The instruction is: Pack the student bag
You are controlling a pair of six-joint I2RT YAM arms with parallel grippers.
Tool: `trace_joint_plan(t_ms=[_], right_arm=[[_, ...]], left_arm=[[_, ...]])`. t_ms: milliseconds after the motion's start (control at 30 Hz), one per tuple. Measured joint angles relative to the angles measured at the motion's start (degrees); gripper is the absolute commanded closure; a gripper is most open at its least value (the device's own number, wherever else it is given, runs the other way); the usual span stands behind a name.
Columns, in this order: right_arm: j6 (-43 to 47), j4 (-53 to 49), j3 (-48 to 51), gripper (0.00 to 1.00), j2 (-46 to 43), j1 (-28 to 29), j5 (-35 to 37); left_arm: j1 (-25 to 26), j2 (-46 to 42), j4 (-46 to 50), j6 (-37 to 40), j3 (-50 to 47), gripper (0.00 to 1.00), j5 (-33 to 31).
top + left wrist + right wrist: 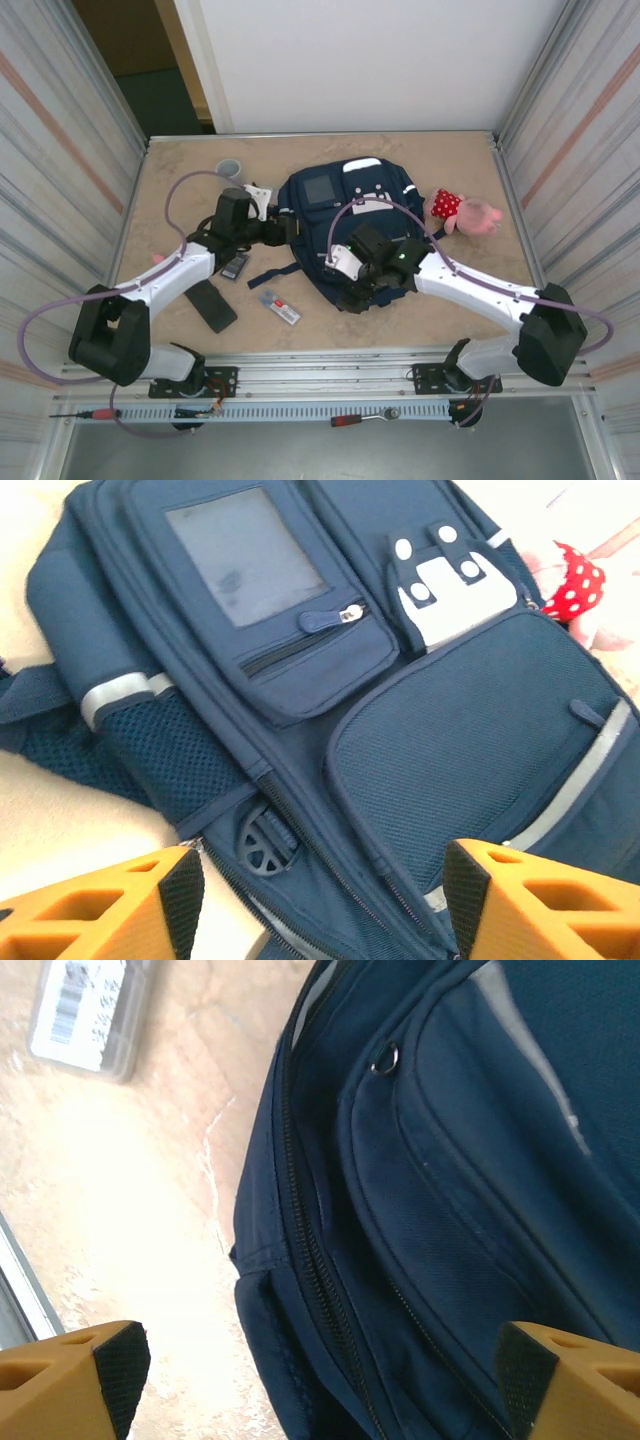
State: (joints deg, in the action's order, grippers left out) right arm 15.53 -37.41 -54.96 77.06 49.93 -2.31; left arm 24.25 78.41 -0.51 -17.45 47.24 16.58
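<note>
Two grippers hang over the student bag (378, 183), both released, their orange fingers spread wide with nothing between them. The left gripper (325, 890) is above the bag's front pockets, and the right gripper (322, 1365) is above a long zip at the bag's side.

From the top camera we cannot make out either set of fingers clearly, and the right arm covers the bag's near end. In the left wrist view a plush toy (462, 212) in a red dotted dress is cut off at the picture's right side. In the right wrist view a clear labelled case (280, 307) is clipped at the top left corner, its print too blurred to read. What the small dark item (236, 265) under the left arm is, we cannot tell.

The bag lies in the middle of the bench (450, 300), closer to the far edge than the near one. It is front side up, and its long axis runs from the far edge toward the near edge, a little slanted. The end with the white patches points to the far edge, and a dark strap trails toward the left edge.

The bench top is beige and marbled. A flat black slab (215, 305) lies toward the near left corner and a grey cup-like thing (230, 167) toward the far left. Ribbed metal walls stand at the left and right edges, with a white panel behind.
</note>
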Motion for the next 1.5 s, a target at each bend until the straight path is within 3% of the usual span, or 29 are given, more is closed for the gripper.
trace_joint_plan(t_ms=[367, 433, 633, 700, 833, 1200, 1500], right_arm=[[4.17, 5.70, 4.28, 0.17, 4.35, -0.02, 2.71], [4.87, 6.58, 4.76, 0.26, 4.35, -0.13, 3.06], [7.19, 9.14, 5.64, 0.78, 3.65, -0.55, 4.33], [7.69, 8.72, 5.64, 0.88, 2.32, -0.85, 3.72], [8.68, 7.41, 5.25, 0.99, -2.29, -3.72, 1.73], [10.73, 1.79, 0.11, 1.00, -14.49, -13.99, -6.73], [11.15, -0.04, -2.10, 1.00, -15.85, -22.67, -15.58]], left_arm=[[-4.44, 1.77, -5.62, -6.86, -4.96, 0.41, 2.80], [-4.98, 3.06, -6.82, -7.48, -4.98, 0.41, 4.31], [-5.95, 5.33, -9.22, -8.81, -5.11, 0.40, 6.67], [-6.23, 5.42, -10.47, -8.98, -5.53, 0.39, 7.65], [-7.19, 5.42, -13.31, -8.74, -6.75, 0.39, 9.53], [-7.65, 5.42, -17.55, -6.43, -8.74, 0.40, 12.98], [-7.65, 9.53, -32.00, -5.88, -15.87, 0.43, 17.03]])
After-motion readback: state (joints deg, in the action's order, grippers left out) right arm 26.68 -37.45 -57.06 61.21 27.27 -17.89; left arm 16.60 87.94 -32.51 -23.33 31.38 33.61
